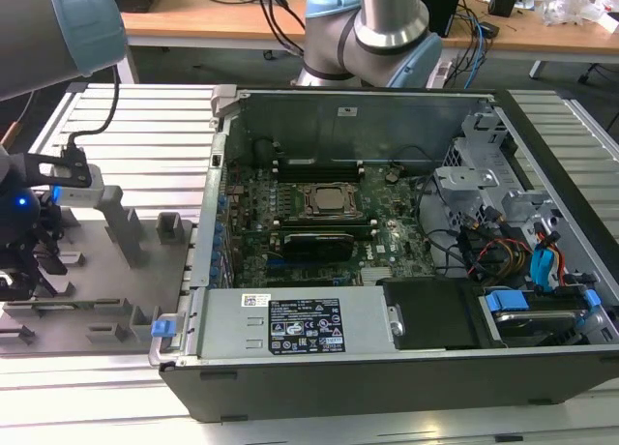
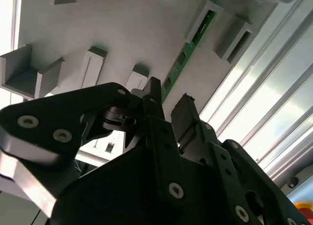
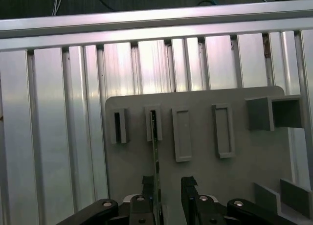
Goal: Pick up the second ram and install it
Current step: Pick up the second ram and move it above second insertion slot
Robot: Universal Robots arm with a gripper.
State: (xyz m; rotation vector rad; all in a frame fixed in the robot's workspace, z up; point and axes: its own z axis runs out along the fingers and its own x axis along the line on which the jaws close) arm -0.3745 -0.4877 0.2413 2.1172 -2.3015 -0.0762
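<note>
Claw (image 1: 34, 266) hangs low over the grey plate (image 1: 106, 290) in the exterior view, at the plate's end farthest from the open computer case (image 1: 387, 368). The plate lies flat on the ribbed metal table (image 1: 145, 116), one edge just beside the case's side wall. Upright grey blocks (image 1: 126, 227) stand on the plate between claw and case, with bare plate around them.

In the second wrist view the claw (image 2: 169, 101) is unclenched, its two black fingers (image 2: 155, 95) parted by a narrow gap and gripping nothing. The green ram stick (image 2: 188, 49) stands on edge on the plate (image 2: 122, 29). Its far end sits in a slotted block (image 2: 208, 14) near the plate's edge and its near end reaches the fingertips. Whether it touches them I cannot tell.

In the first wrist view the ram stick (image 3: 155, 151) shows edge-on as a thin line from its slotted block (image 3: 153, 124) to the claw (image 3: 167, 183). It lies between the fingers, close against one, with open room to the other. Beyond the plate's (image 3: 244, 161) edge run the table's ribs (image 3: 63, 137).
</note>
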